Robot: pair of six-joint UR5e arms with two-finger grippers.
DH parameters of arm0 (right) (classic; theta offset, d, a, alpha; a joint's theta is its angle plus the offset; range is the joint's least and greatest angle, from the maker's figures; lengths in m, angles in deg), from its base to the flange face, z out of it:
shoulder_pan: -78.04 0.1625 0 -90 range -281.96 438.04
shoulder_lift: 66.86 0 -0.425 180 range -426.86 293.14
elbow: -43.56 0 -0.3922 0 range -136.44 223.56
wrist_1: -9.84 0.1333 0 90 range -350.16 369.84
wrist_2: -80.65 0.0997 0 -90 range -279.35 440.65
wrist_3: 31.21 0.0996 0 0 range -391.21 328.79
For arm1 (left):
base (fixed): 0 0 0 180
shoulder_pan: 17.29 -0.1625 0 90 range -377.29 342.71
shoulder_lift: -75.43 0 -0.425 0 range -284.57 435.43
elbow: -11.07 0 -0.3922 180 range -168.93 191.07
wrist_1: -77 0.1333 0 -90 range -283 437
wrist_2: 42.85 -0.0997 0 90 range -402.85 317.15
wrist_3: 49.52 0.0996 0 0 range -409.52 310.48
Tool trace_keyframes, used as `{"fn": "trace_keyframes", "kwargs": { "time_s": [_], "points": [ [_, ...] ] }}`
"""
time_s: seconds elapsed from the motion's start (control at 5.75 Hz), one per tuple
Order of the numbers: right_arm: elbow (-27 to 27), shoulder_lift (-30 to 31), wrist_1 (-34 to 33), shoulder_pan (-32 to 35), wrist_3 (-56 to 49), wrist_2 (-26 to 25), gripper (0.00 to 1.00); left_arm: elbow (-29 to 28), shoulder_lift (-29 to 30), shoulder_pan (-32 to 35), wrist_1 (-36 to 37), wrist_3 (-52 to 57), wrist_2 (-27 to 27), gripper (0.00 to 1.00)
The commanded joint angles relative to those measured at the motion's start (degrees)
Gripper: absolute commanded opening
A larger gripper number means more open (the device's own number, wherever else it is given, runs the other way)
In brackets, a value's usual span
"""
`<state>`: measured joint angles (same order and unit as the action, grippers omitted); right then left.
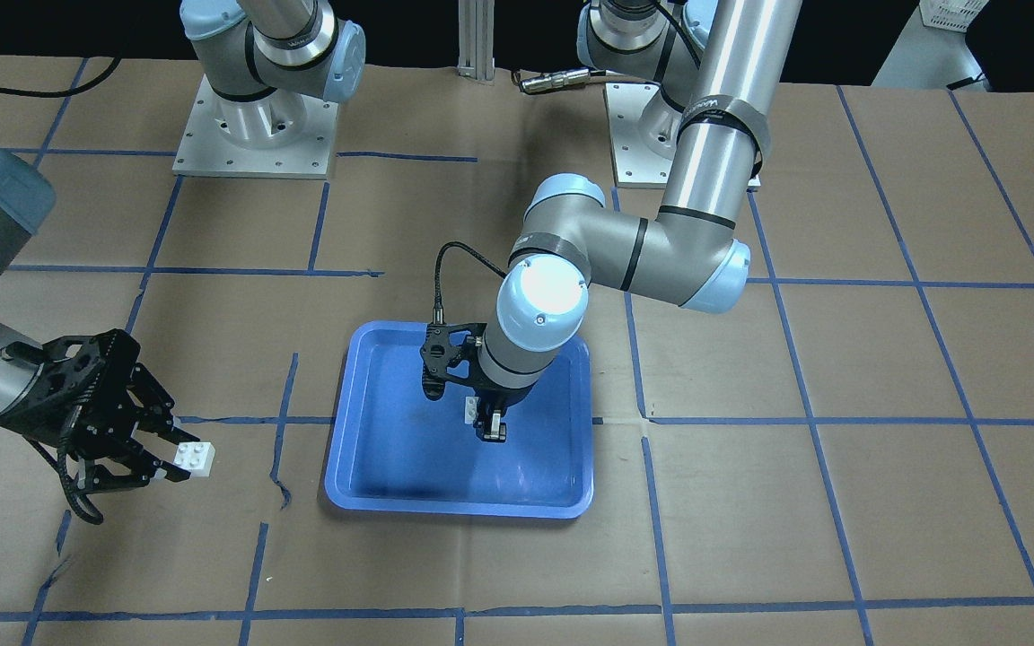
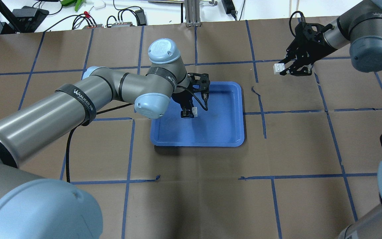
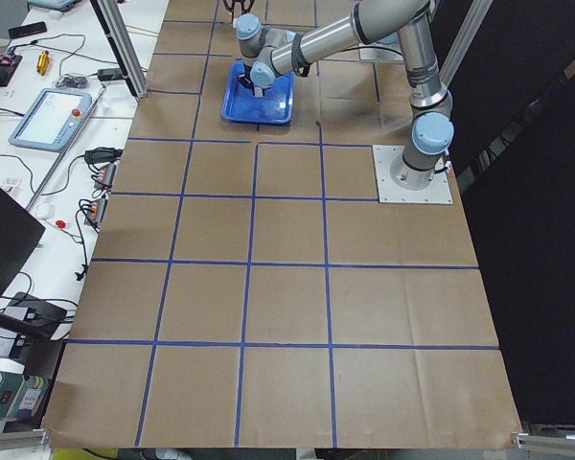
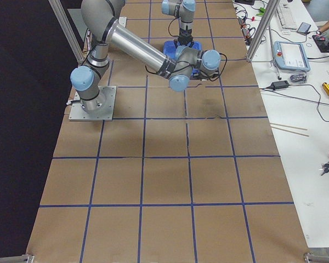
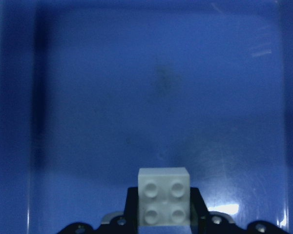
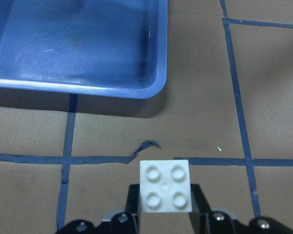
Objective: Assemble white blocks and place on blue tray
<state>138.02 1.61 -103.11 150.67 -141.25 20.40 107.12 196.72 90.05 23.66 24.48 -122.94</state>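
The left gripper (image 2: 190,114) is clamped on one white block (image 2: 194,112), studs facing the wrist camera. It holds the block over the scuffed floor of the blue tray (image 2: 230,142), toward 9 o'clock of the tray's centre in the overhead view. The right gripper (image 2: 283,68) grips the other white block (image 2: 279,68) above the brown paper (image 2: 310,139), at 2 o'clock from the tray and well apart from it.

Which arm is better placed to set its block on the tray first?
Left, probably: the left gripper holds a block over the tray; the right gripper holds its block off the tray.
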Motion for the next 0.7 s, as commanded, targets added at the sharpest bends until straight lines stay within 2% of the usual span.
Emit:
{"fn": "trace_keyframes", "kwargs": {
  "time_s": [0.0,0.17,0.35,0.52],
  "points": [
    [0.29,1.66,2.29,0.32,-0.09,0.14,0.11,0.54,0.44,0.77,0.52,-0.79,-0.51,0.0],
    [0.38,1.66,2.47,0.32,-0.09,0.14,0.11,0.63,0.01,0.77,0.34,-0.79,-0.6,0.07],
    [0.38,1.66,2.47,0.41,-0.09,0.14,0.11,0.54,0.26,0.77,-0.18,-1.22,-0.51,0.41],
    [0.38,1.66,2.47,0.76,-0.09,0.14,0.11,0.72,0.09,0.77,-0.71,-3.32,-0.51,0.87]
  ]
}}
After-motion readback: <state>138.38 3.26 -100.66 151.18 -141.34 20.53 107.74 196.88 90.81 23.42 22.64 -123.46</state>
